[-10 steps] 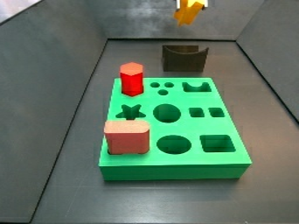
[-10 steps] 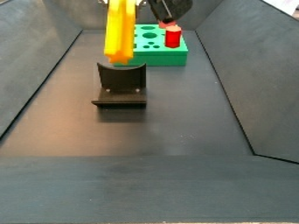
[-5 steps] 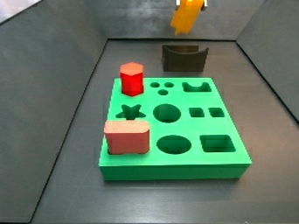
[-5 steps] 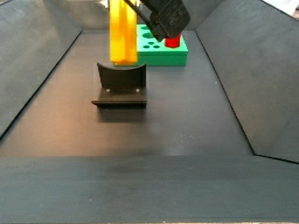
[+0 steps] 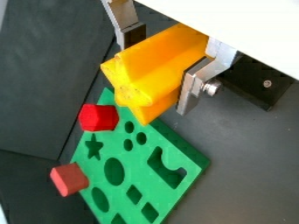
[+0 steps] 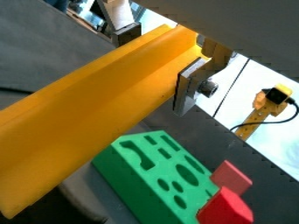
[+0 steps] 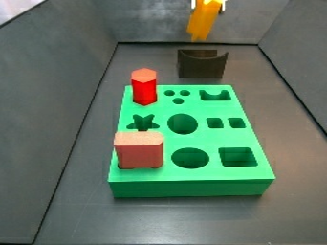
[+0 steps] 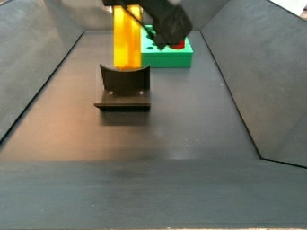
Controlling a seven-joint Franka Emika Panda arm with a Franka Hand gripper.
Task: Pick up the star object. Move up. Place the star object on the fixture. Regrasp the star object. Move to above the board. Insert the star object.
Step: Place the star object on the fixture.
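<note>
the gripper (image 5: 163, 59) pinches the star object (image 5: 156, 72) between its silver fingers (image 5: 195, 83), holding it upright just above the dark fixture (image 8: 122, 87). the green board (image 7: 188, 142) lies beyond, carrying a red hexagonal prism (image 7: 144, 85) and pink block (image 7: 138, 150).

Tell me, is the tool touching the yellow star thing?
Touching. In a wrist view the tool has its silver fingers pressed flat against both sides of the star object, which hangs above the board.
</note>
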